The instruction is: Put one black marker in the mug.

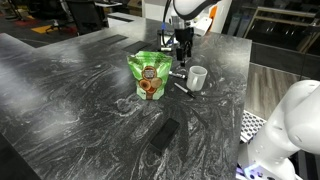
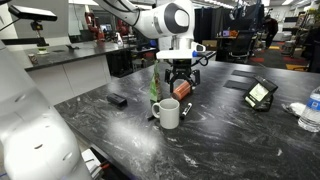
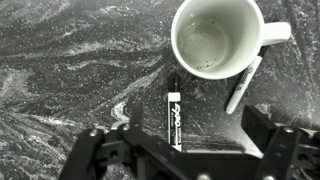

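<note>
The white-grey mug [image 3: 213,38] stands upright and empty on the dark marbled table; it also shows in both exterior views [image 1: 197,77] [image 2: 168,113]. One black marker [image 3: 173,120] with a white label lies flat on the table just in front of the mug, between my fingers and nearer one of them. Another black marker [image 3: 243,85] lies beside the mug under its handle, and shows in an exterior view [image 1: 183,88]. My gripper [image 3: 198,126] is open and empty, hovering above the table near the mug [image 1: 182,52] [image 2: 180,80].
A green snack bag [image 1: 149,75] stands next to the mug. A flat black block [image 1: 164,134] lies nearer the table's front. A tablet-like device [image 2: 260,93] and a bottle [image 2: 310,108] sit farther off. A white robot body [image 1: 290,130] stands at the table edge.
</note>
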`<control>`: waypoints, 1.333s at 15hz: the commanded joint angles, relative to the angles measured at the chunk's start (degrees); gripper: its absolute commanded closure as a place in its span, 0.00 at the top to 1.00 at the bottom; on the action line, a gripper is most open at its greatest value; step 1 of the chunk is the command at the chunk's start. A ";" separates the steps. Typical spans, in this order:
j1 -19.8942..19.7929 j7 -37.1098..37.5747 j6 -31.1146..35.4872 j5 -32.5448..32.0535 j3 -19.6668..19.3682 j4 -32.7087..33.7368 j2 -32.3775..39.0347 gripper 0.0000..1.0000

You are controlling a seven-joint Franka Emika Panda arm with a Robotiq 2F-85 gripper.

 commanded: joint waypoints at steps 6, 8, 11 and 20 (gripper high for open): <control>-1.24 0.00 -2.04 2.30 0.79 7.75 11.09 1.00; -1.22 0.50 -1.66 1.79 0.95 8.39 12.67 1.00; -1.09 0.69 -0.03 1.11 1.21 8.94 14.76 1.00; -1.67 -0.64 6.11 2.05 1.51 9.75 19.40 1.00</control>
